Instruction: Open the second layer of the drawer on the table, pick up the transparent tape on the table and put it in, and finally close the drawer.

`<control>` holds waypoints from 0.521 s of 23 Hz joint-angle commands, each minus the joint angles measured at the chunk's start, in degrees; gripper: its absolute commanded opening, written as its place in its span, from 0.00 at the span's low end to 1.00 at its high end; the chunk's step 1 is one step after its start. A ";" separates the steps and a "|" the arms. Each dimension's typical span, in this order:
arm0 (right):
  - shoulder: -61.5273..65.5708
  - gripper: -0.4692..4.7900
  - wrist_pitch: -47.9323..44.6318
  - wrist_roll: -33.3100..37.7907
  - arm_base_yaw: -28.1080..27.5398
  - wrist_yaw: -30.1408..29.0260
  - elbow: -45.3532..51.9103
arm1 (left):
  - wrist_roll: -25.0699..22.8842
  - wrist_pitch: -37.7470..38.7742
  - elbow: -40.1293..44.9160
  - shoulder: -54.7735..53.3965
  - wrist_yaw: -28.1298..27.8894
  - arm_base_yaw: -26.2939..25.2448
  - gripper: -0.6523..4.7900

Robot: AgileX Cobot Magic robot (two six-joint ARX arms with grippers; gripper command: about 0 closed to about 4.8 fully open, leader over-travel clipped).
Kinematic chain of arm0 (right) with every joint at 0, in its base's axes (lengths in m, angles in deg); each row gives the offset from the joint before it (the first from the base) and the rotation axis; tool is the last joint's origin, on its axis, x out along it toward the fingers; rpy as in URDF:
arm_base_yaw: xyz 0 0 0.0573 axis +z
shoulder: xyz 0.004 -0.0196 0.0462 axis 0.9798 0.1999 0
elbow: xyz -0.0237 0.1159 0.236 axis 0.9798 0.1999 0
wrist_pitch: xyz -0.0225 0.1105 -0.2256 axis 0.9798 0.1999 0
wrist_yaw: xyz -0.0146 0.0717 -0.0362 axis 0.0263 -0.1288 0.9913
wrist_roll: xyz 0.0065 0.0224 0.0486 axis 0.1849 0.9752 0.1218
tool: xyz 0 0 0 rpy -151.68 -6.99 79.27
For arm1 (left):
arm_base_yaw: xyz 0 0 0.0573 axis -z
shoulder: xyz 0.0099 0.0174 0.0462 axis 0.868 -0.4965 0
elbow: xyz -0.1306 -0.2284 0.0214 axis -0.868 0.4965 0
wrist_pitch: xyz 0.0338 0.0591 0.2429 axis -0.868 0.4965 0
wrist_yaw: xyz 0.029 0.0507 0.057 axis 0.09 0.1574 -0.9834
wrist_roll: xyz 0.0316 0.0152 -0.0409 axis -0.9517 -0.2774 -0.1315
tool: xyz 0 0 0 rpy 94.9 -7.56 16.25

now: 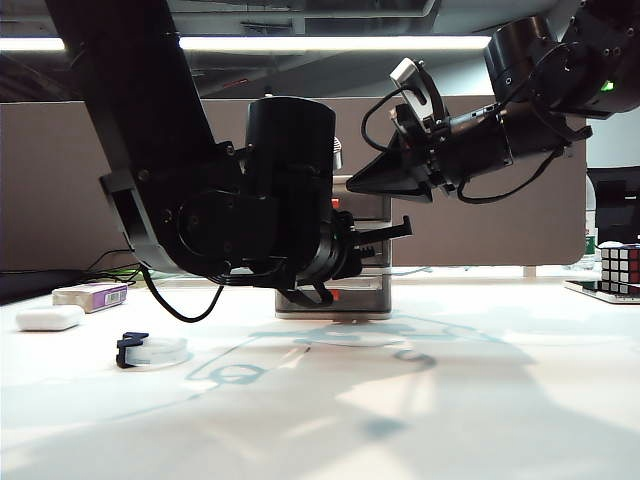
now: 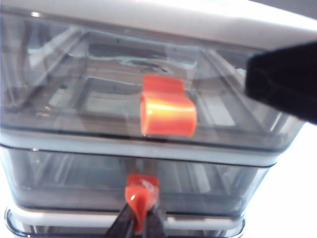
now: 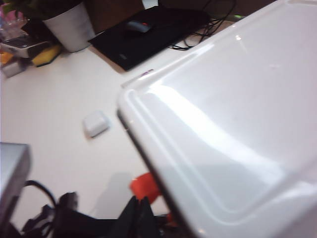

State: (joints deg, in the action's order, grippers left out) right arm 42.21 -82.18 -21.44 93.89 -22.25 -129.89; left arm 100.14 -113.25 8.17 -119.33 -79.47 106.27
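Left wrist view: left gripper [image 2: 141,218] clamps one of two handles [image 2: 142,196]; right gripper's [image 1: 372,180] state unclear.

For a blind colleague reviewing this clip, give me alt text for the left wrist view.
The left gripper is shut on the red-orange handle of the middle drawer of a small white-framed cabinet. Above it, the smoky grey top drawer shows its own orange handle.
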 commanded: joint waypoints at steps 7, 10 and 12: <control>0.00 0.08 -0.52 -0.24 -0.17 7.23 -0.15 | -0.26 1.77 0.15 0.02 1.11 1.05 0.11; 0.00 0.08 -0.55 -0.24 -0.17 7.26 -0.15 | -0.17 1.75 0.55 0.02 1.09 1.29 0.11; 0.00 0.08 -0.55 -0.24 -0.15 7.34 -0.15 | 0.00 1.75 1.40 0.33 1.03 1.51 0.11</control>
State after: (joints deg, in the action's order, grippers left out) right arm 42.41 -81.74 -21.48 93.93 -16.65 -129.72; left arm 100.09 -113.25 8.58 -119.28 -79.07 107.08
